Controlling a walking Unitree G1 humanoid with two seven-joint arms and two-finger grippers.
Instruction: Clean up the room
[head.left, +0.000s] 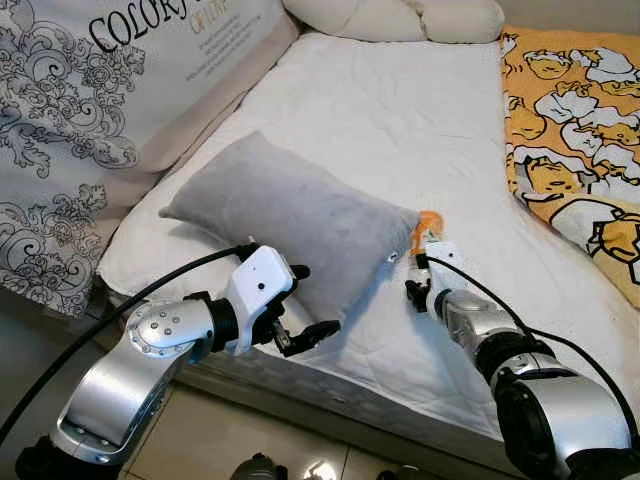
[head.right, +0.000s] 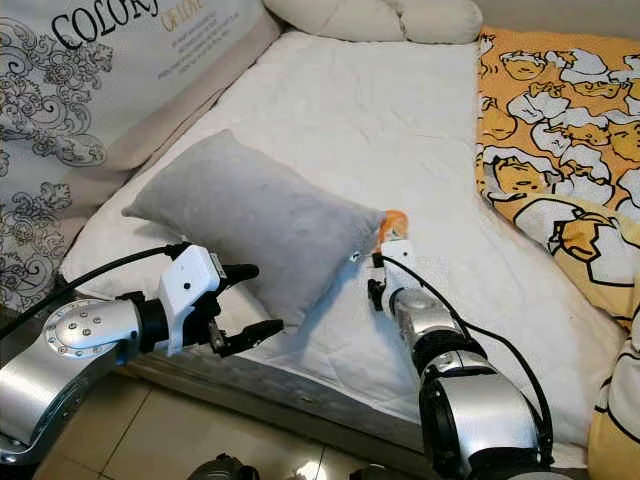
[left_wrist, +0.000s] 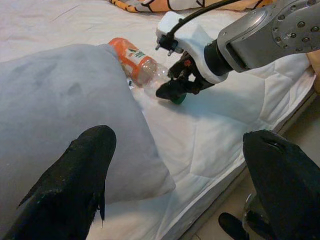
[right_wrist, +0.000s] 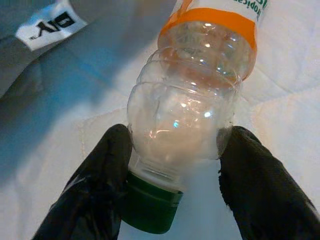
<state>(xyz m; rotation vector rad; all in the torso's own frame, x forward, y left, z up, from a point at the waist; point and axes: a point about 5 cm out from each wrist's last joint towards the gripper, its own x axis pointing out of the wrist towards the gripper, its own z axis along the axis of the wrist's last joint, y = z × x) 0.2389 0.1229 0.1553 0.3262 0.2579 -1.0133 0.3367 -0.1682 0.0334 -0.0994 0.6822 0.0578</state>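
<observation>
Bottle (left_wrist: 142, 65) lying on its side on the bed (head.left: 400, 130), clear plastic with an orange label and a green cap (right_wrist: 150, 207), just beside the near right corner of the grey pillow (head.left: 290, 220). Label end toward the head of the bed, cap end toward the bed's front edge. Right gripper (right_wrist: 175, 185) down at the bottle's neck, one black finger on each side of the clear shoulder, both pads touching the plastic, cap between the fingertips (right_wrist: 250, 185). Narrow grip, closed onto the bottle. Bottle resting on the white sheet, not lifted.

Left gripper (head.left: 300, 305) at the front end of the pillow, near the bed's edge, fingers (left_wrist: 75, 170) spread wide with nothing between them. One finger over the pillow's corner, the other out past the mattress edge above the floor (head.left: 230, 440).

Beyond the pillow, a yellow cartoon-print blanket (head.left: 575, 110) along the right side of the bed. Large printed cushion (head.left: 90, 90) leaning at the left side. White pillows (head.left: 400, 18) at the head.
</observation>
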